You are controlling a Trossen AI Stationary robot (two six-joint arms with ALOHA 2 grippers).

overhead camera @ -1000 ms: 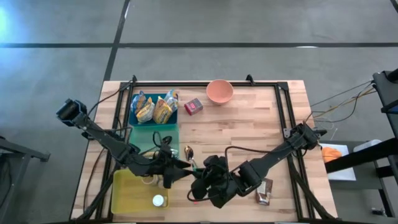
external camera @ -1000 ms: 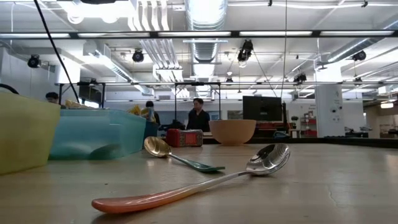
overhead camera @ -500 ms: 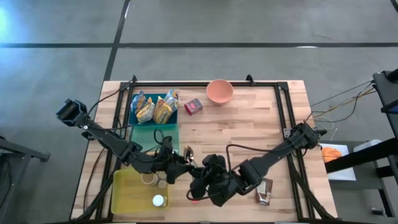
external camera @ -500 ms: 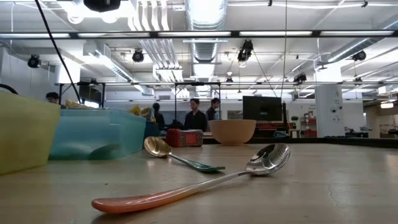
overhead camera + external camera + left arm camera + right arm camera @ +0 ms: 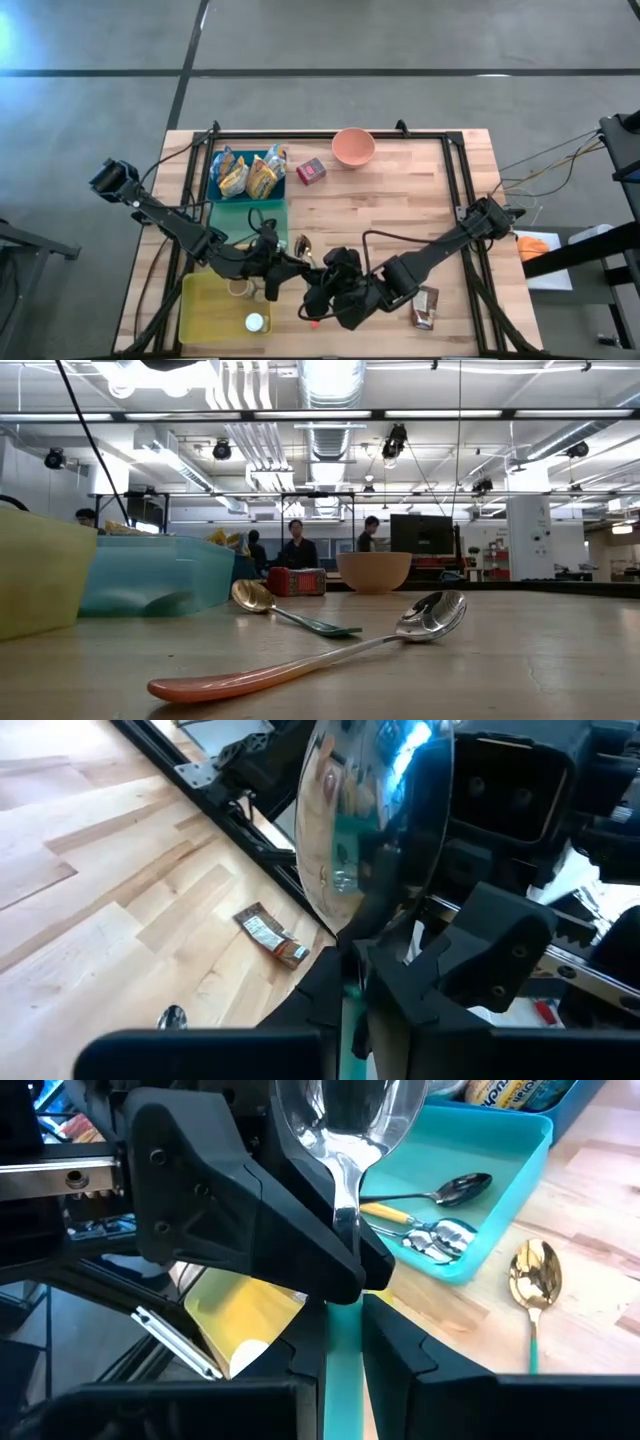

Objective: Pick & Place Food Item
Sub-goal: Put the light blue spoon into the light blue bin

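**A:** How far along was it?

**B:** Hardly begun, I'd judge. The snack packets (image 5: 247, 173) sat in the blue bin (image 5: 212, 180) at upper left of the high view, untouched.

**A:** And the claws?

**B:** At lower centre, the left gripper (image 5: 352, 985) was clamped on a teal-handled spoon (image 5: 370, 810). The right gripper (image 5: 343, 1305) pinched what looked like the same handle. No food was held, and the wrapped bar (image 5: 425, 308) lay at lower right.

**A:** Obstacles?

**B:** 2 loose spoons, the gold spoon (image 5: 303, 244) and the orange-handled spoon (image 5: 300, 660), lay near the grippers.
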